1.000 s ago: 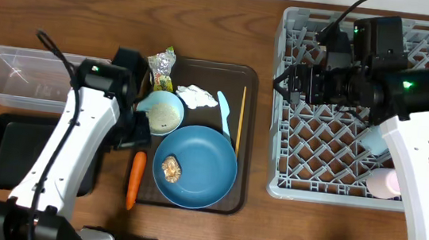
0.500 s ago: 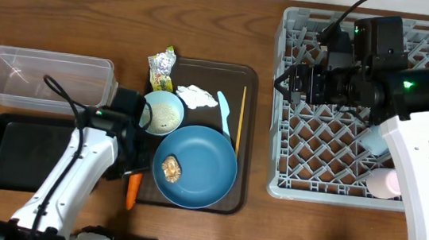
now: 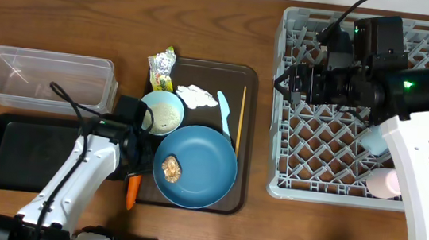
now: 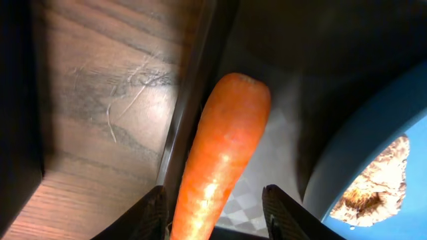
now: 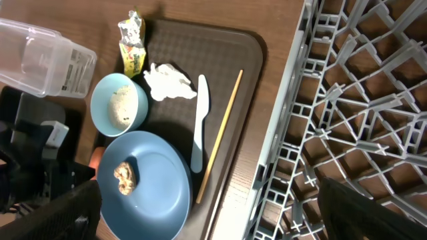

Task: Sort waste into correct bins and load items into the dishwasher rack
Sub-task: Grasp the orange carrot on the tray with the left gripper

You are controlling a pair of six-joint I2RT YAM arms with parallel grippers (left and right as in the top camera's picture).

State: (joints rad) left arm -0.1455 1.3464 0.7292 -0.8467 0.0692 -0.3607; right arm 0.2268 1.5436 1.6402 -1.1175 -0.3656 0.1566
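The orange carrot [image 4: 223, 153] lies across the left rim of the brown serving tray [image 3: 235, 73], beside the blue plate [image 3: 205, 171] that carries a brown morsel [image 3: 170, 169]. My left gripper [image 4: 217, 217] is open and low, with one finger on each side of the carrot; in the overhead view only the carrot's tip [image 3: 132, 194] shows below that arm. My right gripper [image 3: 282, 83] is wide open and empty above the left edge of the grey rack [image 3: 288, 184]. The light blue bowl [image 3: 161, 113] holds rice. The clear tub [image 3: 43, 78] and black tray [image 3: 19, 151] sit at the left.
A wrapper [image 3: 160, 68], tissue [image 3: 194, 95], pale blue spoon [image 3: 225, 113] and chopstick [image 3: 240, 119] lie on the serving tray. A light blue cup [image 3: 374, 138] and a pink cup [image 3: 383, 183] stand in the rack's right side.
My left arm has swung toward the table's front and come down over the carrot. The right arm has not moved.
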